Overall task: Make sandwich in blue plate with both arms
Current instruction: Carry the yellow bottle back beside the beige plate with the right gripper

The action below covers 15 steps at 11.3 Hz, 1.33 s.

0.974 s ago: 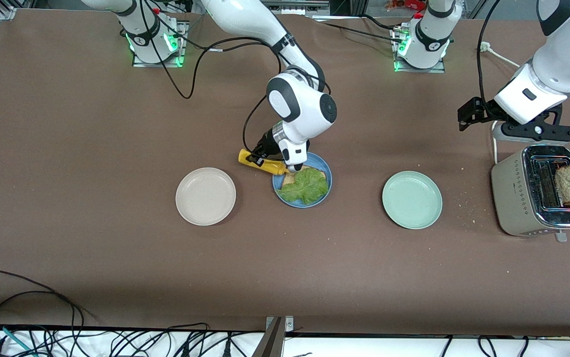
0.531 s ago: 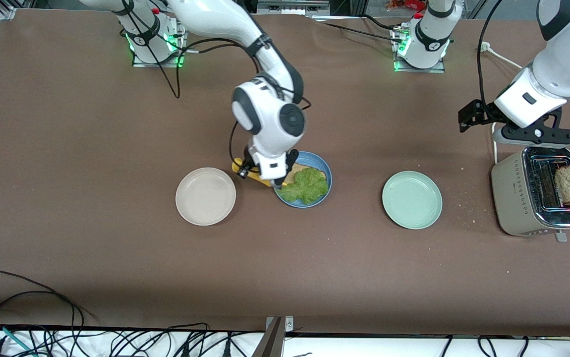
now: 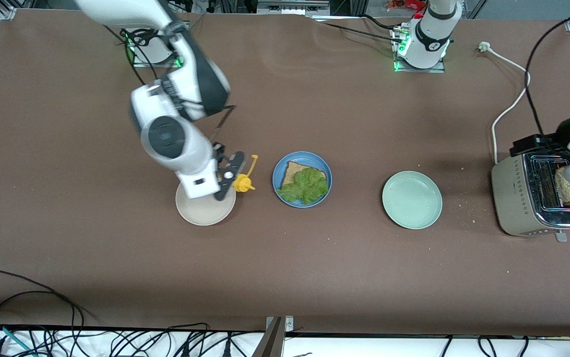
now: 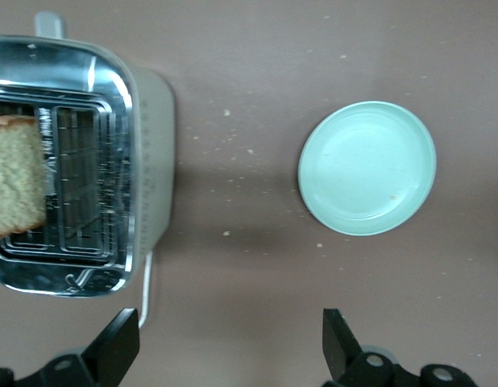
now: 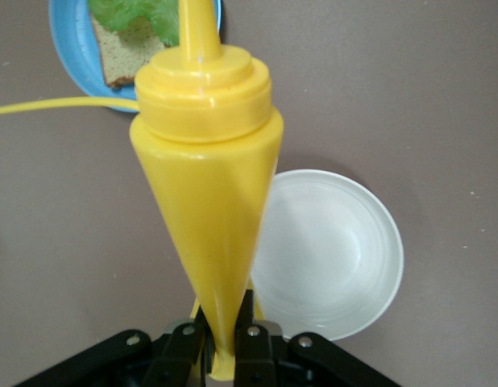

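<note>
One slice and lettuce point(image 3: 307, 185) on blue plate point(image 3: 279, 171) beside right end effector point(image 3: 229, 177), clamped on yellow sauce bottle point(image 5: 207, 193) over beige plate point(image 3: 193, 213); left end effector point(image 4: 230, 345), spread wide and empty above toaster point(image 3: 513, 198), probably grabs toast point(image 3: 568, 186) next.

No readable text, labels or numbers anywhere.
</note>
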Each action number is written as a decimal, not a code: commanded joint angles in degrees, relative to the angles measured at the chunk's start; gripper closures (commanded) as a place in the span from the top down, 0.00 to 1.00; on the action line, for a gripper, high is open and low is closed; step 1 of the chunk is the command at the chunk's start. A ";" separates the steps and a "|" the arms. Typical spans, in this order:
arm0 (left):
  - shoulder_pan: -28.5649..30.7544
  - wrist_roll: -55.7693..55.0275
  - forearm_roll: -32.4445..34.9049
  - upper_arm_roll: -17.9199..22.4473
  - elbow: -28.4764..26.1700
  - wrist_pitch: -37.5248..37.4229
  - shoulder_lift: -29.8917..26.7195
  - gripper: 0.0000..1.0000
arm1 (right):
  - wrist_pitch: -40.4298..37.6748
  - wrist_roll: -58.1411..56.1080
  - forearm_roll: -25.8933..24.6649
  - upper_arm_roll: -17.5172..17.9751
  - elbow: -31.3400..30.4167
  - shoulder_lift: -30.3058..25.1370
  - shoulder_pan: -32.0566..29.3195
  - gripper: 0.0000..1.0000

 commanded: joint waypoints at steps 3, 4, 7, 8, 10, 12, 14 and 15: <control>11.16 13.53 -0.69 -0.55 12.27 0.85 17.25 1.00 | 0.65 -36.46 15.58 3.73 -6.12 -3.75 -20.51 0.00; 12.14 17.30 -0.69 -0.55 13.34 2.08 19.12 1.00 | -0.05 -41.74 17.86 3.73 -6.55 -3.39 -23.15 0.00; 13.90 19.72 1.22 -0.29 13.53 3.41 19.40 1.00 | -0.93 -59.57 24.89 3.82 -6.65 1.16 -30.10 0.00; 13.99 19.63 2.81 -0.20 13.61 3.33 19.31 1.00 | -0.93 -64.33 26.74 3.91 -6.47 3.27 -32.29 0.00; 15.13 19.63 3.00 -0.20 13.70 2.01 18.70 1.00 | -0.06 -73.57 28.16 9.24 -6.12 8.98 -39.49 0.00; 16.45 19.80 3.09 -0.20 13.70 1.22 18.78 1.00 | 0.73 -79.74 28.25 11.89 -4.72 13.55 -43.11 0.00; 16.63 21.11 3.00 -0.20 13.79 1.48 19.04 1.00 | 0.65 -84.22 31.84 13.22 -4.54 17.51 -45.58 0.00; 16.63 21.21 3.00 -0.20 13.96 1.65 19.48 1.00 | 0.65 -85.81 34.73 13.66 -4.71 18.83 -46.11 0.00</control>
